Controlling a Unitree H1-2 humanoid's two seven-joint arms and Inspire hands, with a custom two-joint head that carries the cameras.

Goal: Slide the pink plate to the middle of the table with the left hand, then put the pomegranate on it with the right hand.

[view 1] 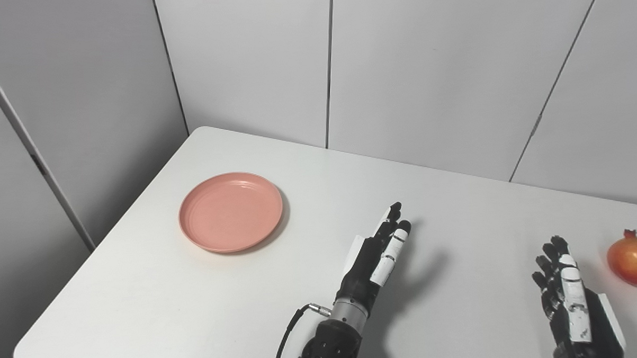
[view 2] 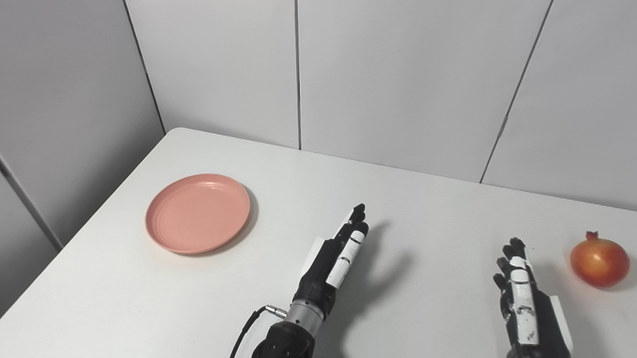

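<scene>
A pink plate (view 1: 230,211) lies empty on the left part of the white table (view 1: 308,190). A red-orange pomegranate (view 1: 634,259) sits near the table's right edge. My left hand (view 1: 378,254) is open and empty above the table's middle front, fingers straight and pointing away, to the right of the plate and apart from it. My right hand (view 1: 566,292) is open and empty at the front right, just left of the pomegranate and not touching it. The same scene shows in the right eye view: plate (view 2: 197,213), pomegranate (view 2: 599,261), left hand (view 2: 338,255), right hand (view 2: 524,296).
Grey wall panels (view 1: 410,64) stand close behind the table's far edge and along its left side. A black cable (view 1: 289,328) loops from my left wrist. The table's left edge runs close to the plate.
</scene>
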